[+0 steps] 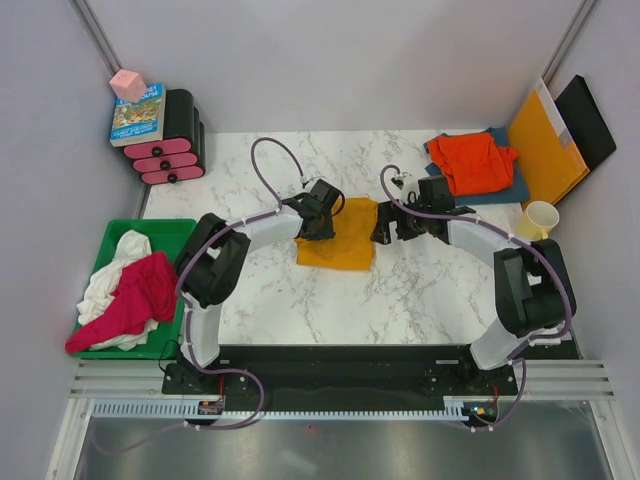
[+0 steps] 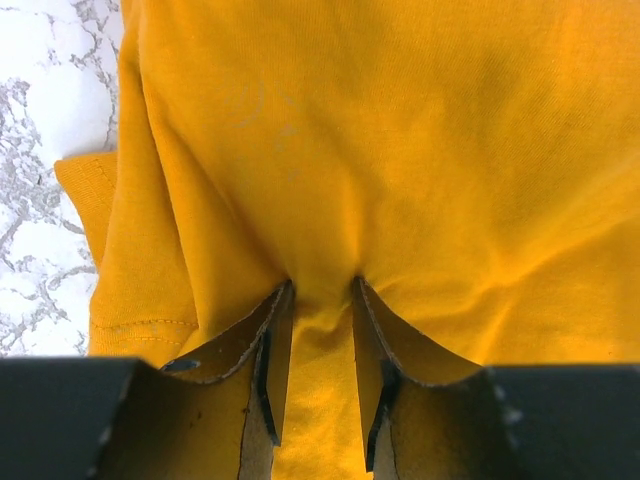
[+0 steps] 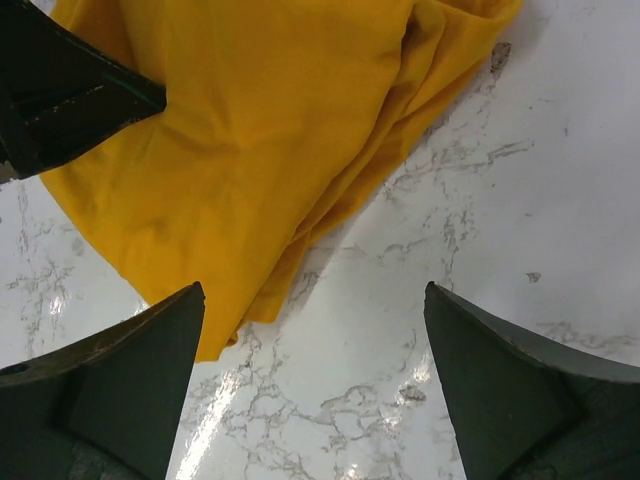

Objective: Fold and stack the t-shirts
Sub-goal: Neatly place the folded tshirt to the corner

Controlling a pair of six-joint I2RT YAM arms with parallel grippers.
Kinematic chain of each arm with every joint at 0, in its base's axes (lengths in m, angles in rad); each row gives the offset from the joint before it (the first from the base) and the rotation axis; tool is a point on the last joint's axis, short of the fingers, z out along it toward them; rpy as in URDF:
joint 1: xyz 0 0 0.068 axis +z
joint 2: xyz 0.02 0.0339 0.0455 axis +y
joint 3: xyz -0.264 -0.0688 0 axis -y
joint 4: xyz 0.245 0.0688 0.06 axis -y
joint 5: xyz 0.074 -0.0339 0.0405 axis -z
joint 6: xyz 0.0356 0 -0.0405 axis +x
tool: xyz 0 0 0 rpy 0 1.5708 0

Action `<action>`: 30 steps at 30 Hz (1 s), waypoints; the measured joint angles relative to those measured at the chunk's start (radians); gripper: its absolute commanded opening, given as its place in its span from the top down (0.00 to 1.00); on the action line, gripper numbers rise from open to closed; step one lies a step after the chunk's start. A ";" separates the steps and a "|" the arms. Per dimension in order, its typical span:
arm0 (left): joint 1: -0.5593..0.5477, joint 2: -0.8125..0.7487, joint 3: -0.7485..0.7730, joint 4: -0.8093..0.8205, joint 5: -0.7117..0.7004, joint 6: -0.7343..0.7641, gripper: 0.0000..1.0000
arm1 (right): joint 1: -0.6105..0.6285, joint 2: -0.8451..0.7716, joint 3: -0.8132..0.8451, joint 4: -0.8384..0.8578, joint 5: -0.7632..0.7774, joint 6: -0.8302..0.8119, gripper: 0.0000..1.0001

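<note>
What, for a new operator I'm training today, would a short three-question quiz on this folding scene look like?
1. True or false: the right gripper is clamped on the mustard-yellow t-shirt.
2. The red-orange t-shirt lies on: A the book, B the dark blue t-shirt, C the mug.
3. Name the two garments in the green tray.
Key: 1 false, its jaws stand open, holding nothing; the left gripper pinches that shirt. 2 B. 3 the magenta t-shirt and the white t-shirt.
</note>
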 measured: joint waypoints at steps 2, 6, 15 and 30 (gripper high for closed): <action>0.000 -0.005 -0.009 0.010 0.000 -0.003 0.63 | 0.011 0.029 0.006 0.019 0.003 0.011 0.02; 0.002 -0.014 -0.026 0.028 0.003 -0.011 0.63 | 0.028 0.114 0.021 0.050 0.013 0.037 0.02; 0.003 -0.040 -0.066 0.053 0.006 -0.032 0.63 | 0.079 0.204 0.058 0.170 0.035 0.093 0.02; 0.003 -0.059 -0.093 0.058 0.015 -0.042 0.63 | 0.098 0.234 0.031 0.307 0.008 0.145 0.08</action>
